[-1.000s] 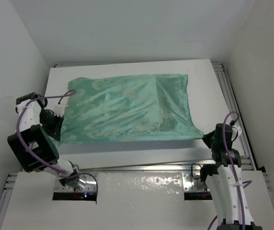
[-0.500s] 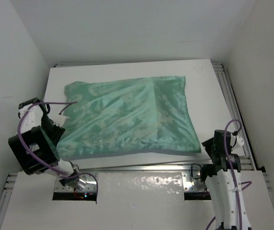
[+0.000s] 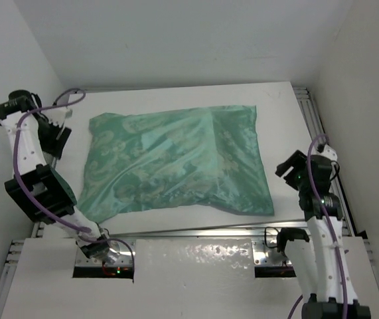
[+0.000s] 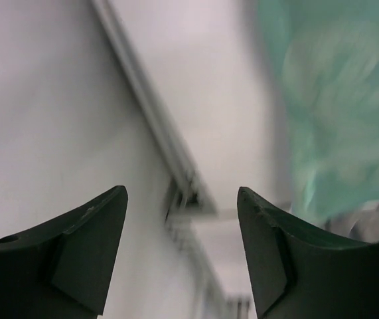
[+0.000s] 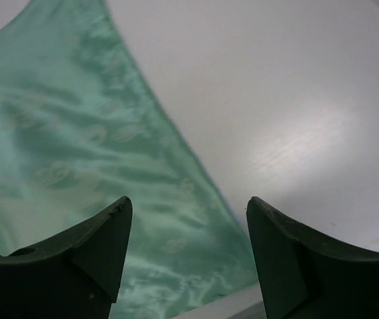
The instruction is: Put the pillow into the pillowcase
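Left hand (image 4: pixel 182 193): fingers spread, empty, beside the pillowcase's (image 3: pixel 176 163) left edge. Pillowcase lies mid-tabletop (image 3: pixel 285 113), flat. Pillow unseen, likely not inside. Right hand (image 5: pixel 186 203): spread, empty, beside the pillowcase's right edge. Neither grips cloth, so spreading looks done.

Pillowcase (image 3: pixel 176 163) lies spread across the middle of the table (image 3: pixel 289 113), long sides running left to right. The left arm's fingers (image 4: pixel 76 252) hang off its far-left corner, near the table's left rim. The right arm's fingers (image 5: pixel 76 259) hang just beside its right edge, toward the near corner.
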Controlling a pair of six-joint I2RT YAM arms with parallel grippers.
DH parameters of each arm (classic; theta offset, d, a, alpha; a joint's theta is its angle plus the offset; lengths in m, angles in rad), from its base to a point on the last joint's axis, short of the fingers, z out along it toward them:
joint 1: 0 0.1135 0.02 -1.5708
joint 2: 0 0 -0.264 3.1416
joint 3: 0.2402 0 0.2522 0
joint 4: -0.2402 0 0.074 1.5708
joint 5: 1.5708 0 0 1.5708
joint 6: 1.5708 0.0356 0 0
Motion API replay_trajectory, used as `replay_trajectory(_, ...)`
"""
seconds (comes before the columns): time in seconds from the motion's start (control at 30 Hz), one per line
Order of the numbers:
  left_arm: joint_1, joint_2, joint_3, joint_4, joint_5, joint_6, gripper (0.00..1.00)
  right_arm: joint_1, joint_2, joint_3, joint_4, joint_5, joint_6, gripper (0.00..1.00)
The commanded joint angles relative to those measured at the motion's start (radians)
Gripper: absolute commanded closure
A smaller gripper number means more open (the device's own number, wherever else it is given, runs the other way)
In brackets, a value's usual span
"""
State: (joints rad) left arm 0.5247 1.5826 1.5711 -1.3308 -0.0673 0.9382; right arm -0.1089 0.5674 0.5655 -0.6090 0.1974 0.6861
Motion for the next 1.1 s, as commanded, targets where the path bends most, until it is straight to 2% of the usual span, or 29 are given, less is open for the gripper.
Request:
replay_trajectory(0.0, -0.003, 0.138, 0.153, 0.019, 0.43, -0.139, 0.35, 0.011, 0.133, 0.06, 0.231, -0.362, -0.112, 0.31)
replay_trajectory(0.07, -0.035, 0.212, 0.173, 0.079, 0.562, -0.258, 0.35, 0.089, 0.253, 0.097, 0.279, -0.356, -0.105, 0.31)
replay_trajectory(0.1, -0.052, 0.232, 0.172, 0.112, 0.581, -0.307, 0.34, 0.148, 0.288, 0.141, 0.291, -0.273, -0.114, 0.31)
replay_trajectory(0.13, -0.092, 0.247, 0.168, 0.174, 0.592, -0.343, 0.33, 0.267, 0.349, 0.163, 0.323, -0.226, -0.128, 0.3)
replay_trajectory(0.2, -0.152, 0.283, 0.15, 0.27, 0.592, -0.418, 0.31, 0.386, 0.412, 0.209, 0.373, -0.19, -0.142, 0.28)
replay_trajectory(0.3, -0.183, 0.301, 0.101, 0.428, 0.552, -0.537, 0.29, 0.443, 0.579, 0.249, 0.492, -0.251, -0.062, 0.27)
replay_trajectory(0.4, -0.187, 0.342, 0.083, 0.517, 0.532, -0.585, 0.31, 0.521, 0.661, 0.284, 0.544, -0.198, -0.059, 0.26)
replay_trajectory(0.5, -0.207, 0.393, 0.089, 0.528, 0.538, -0.595, 0.4, 0.552, 0.776, 0.301, 0.593, -0.179, 0.008, 0.26)
replay_trajectory(0.53, -0.213, 0.401, 0.075, 0.536, 0.529, -0.595, 0.48, 0.555, 0.842, 0.312, 0.6, -0.179, 0.027, 0.26)
replay_trajectory(0.63, -0.226, 0.425, 0.034, 0.585, 0.528, -0.601, 0.6, 0.558, 0.955, 0.347, 0.597, -0.156, 0.073, 0.28)
replay_trajectory(0.77, -0.232, 0.459, 0.009, 0.666, 0.552, -0.615, 0.64, 0.558, 1.061, 0.387, 0.582, -0.107, 0.095, 0.3)
replay_trajectory(0.9, -0.256, 0.51, 0.01, 0.745, 0.566, -0.641, 0.66, 0.558, 1.135, 0.465, 0.486, 0.078, 0.112, 0.38)
replay_trajectory(1.07, -0.281, 0.562, 0.056, 0.869, 0.603, -0.716, 0.62, 0.523, 1.239, 0.595, 0.419, 0.09, 0.078, 0.4)
